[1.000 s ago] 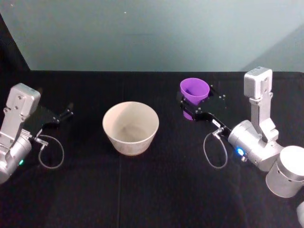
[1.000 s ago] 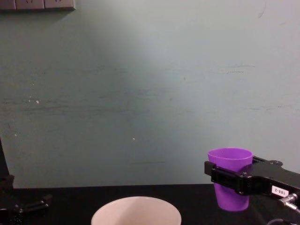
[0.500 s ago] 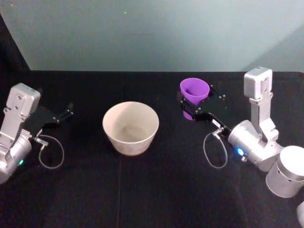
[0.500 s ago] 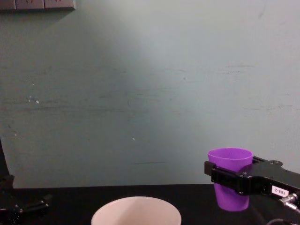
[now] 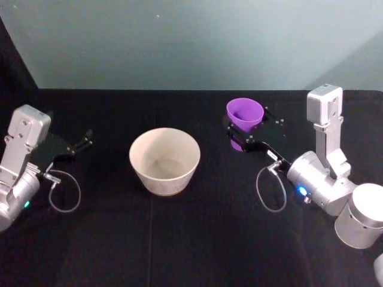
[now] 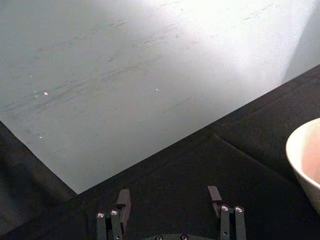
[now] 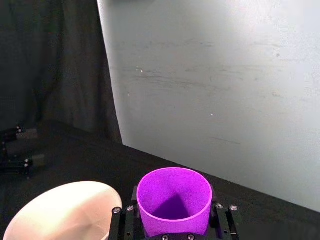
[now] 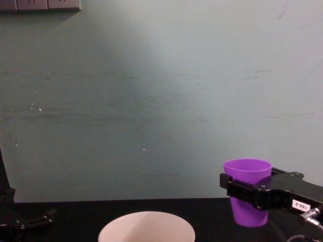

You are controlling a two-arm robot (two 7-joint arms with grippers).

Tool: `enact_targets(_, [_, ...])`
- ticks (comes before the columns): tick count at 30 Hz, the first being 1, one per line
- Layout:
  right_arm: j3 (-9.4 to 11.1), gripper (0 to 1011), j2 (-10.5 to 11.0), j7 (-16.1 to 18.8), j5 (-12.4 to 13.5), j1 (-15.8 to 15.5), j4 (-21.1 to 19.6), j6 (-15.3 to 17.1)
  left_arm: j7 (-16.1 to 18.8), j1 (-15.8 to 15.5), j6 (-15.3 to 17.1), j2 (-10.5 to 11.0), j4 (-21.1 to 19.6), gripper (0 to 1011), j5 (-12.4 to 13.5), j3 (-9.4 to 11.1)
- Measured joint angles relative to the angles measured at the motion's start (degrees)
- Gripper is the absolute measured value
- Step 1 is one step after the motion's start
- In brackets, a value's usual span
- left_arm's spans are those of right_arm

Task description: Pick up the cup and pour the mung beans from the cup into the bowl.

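The black-draped table (image 5: 191,239) carries everything. Nothing else lies between cup and bowl, which gives me an open path for the pour.

My right arm reaches in from 4 o'clock, and its right pincer (image 8: 242,189) is clenched on the cup, one finger on each side of the wall, below the rim. I judge that grip suits a tumbler with no handle: the mouth is left free, and a roll of the wrist should tip it.

My left arm sits parked at the table's 9 o'clock edge. Its left pincer (image 6: 169,196) is released and holds nothing, well apart from the bowl. I read this as a one-arm job.

The bowl (image 5: 164,160) stands upright near the middle of the table, wide mouth up. That makes it an easy target, as it is far broader than the cup. Its inside looks bare, so I take the pour as not yet done.

The cup (image 5: 245,113) is at about 2 o'clock from the bowl, apart from it and upright, which should hold the contents in during the carry. In the chest view its rim stands higher than the bowl's rim. I cannot tell for sure whether its base has left the table.

Looking down into the cup in the right wrist view, I see purple wall and shadow; I cannot make out any mung beans.
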Motion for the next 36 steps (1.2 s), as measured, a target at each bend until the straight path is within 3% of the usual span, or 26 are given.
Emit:
enact_targets(6, [-0.5, 734, 0.4, -0.8, -4.0, 0.0, -1.0, -1.1, 0.0, 0.0, 0.0, 0.0, 0.0, 1000, 0.0, 0.0])
enact_targets(12, [-2.5, 734, 1.6, -2.4, -11.3, 0.9, -3.1, -0.7, 0.0, 0.0, 0.0, 0.0, 0.0, 1000, 0.0, 0.0])
enact_targets(16, [-4.5, 735, 2.5, -2.7, -16.9, 2.6, -4.6, 1.2, 0.0, 0.0, 0.0, 0.0, 0.0, 1000, 0.0, 0.0])
enact_targets(22, [-7.2, 734, 3.3, -1.9, -22.7, 5.3, -5.5, 4.3, 0.0, 0.0, 0.0, 0.0, 0.0, 1000, 0.0, 0.0])
enact_targets(29, [-11.7, 734, 3.5, -0.3, -31.5, 9.4, -5.5, 8.2, 0.0, 0.0, 0.0, 0.0, 0.0, 1000, 0.0, 0.0])
enact_targets(36, [-14.1, 734, 2.5, 0.9, -36.3, 11.7, -4.2, 9.1, 0.0, 0.0, 0.0, 0.0, 0.0, 1000, 0.0, 0.0])
